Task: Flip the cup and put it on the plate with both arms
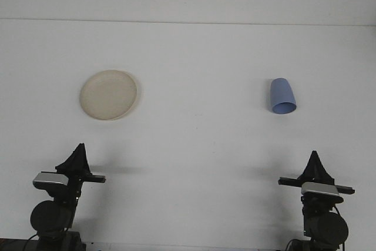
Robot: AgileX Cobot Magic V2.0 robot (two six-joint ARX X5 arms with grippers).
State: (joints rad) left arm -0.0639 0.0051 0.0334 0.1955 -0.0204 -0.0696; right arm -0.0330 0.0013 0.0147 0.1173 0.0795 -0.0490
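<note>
Since the blue cup (282, 96) sits on the right half of the white table (194, 145), almost straight ahead of the right gripper (315, 160), that arm looks better placed to reach it. Its wider end faces the robot. The beige plate (109, 94) lies well apart, ahead of the left gripper (78, 151). Both pairs of jaws are closed.
</note>
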